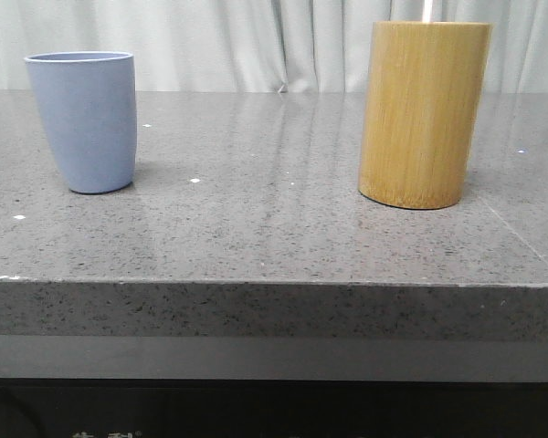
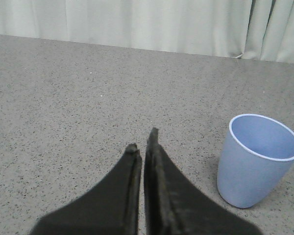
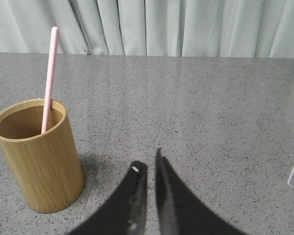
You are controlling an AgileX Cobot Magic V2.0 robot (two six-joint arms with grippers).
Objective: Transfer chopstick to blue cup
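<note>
Grey speckled stone counter [image 1: 274, 228]. Both end effectors (left [image 2: 143, 139], right [image 3: 147, 164]) closed, empty. Advise gripping pale pink-white chopstick [image 3: 49, 78] high above tan bamboo cylinder [image 3: 39, 156], lifting vertically toward periwinkle-blue tapered cup [image 1: 82, 119].

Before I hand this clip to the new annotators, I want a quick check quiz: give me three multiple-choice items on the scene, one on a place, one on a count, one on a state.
1. Where does the chopstick stand?
A. in the bamboo cylinder
B. in the blue cup
C. flat on the table

2. How many containers stand on the table?
A. one
B. two
C. three

3. How is the right gripper?
A. shut on the chopstick
B. wide open over the cup
C. shut, holding nothing

Key:
1 A: the right wrist view shows the stick leaning inside the cylinder's rim.
2 B: the front view shows only the cup and the cylinder.
3 C: its fingers sit nearly together over bare table, apart from the cylinder.
</note>
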